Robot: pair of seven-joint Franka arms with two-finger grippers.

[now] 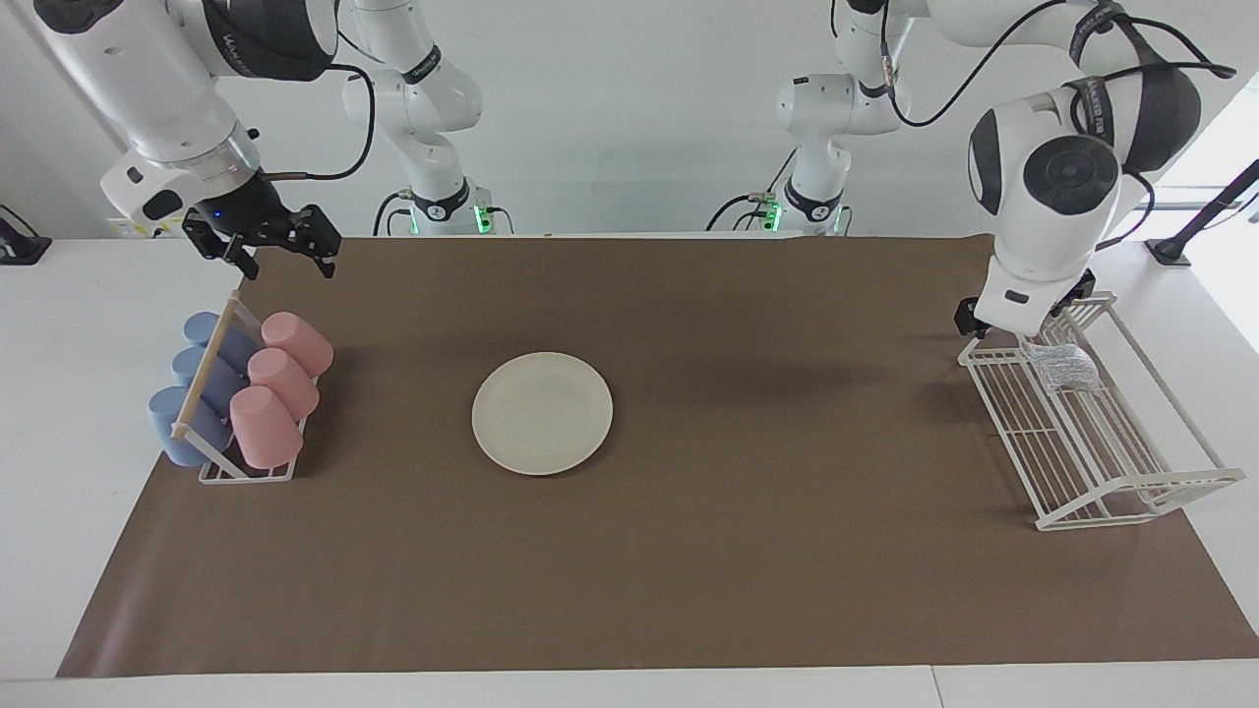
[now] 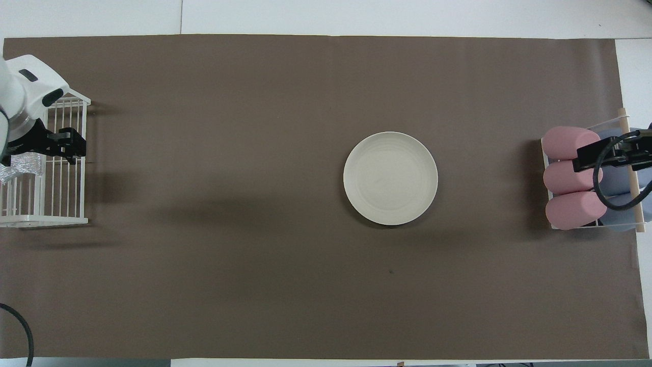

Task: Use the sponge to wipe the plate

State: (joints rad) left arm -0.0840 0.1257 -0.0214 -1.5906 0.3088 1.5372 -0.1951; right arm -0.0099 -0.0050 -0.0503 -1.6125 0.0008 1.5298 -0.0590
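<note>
The cream-white plate (image 1: pixel 542 413) (image 2: pixel 390 178) lies flat in the middle of the brown mat, with nothing on it. The silvery-grey sponge (image 1: pixel 1060 366) (image 2: pixel 20 166) rests inside the white wire rack (image 1: pixel 1102 462) (image 2: pixel 56 204) at the left arm's end of the table, in the rack's half nearer to the robots. My left gripper (image 1: pixel 1025 307) (image 2: pixel 35 153) hangs open just above the sponge, holding nothing. My right gripper (image 1: pixel 277 252) (image 2: pixel 611 153) waits open in the air over the cup rack.
A small rack (image 1: pixel 246 472) with pink cups (image 1: pixel 280 379) (image 2: pixel 569 177) and blue cups (image 1: pixel 202 379) set upside down stands at the right arm's end of the table. The brown mat (image 1: pixel 748 570) covers most of the table.
</note>
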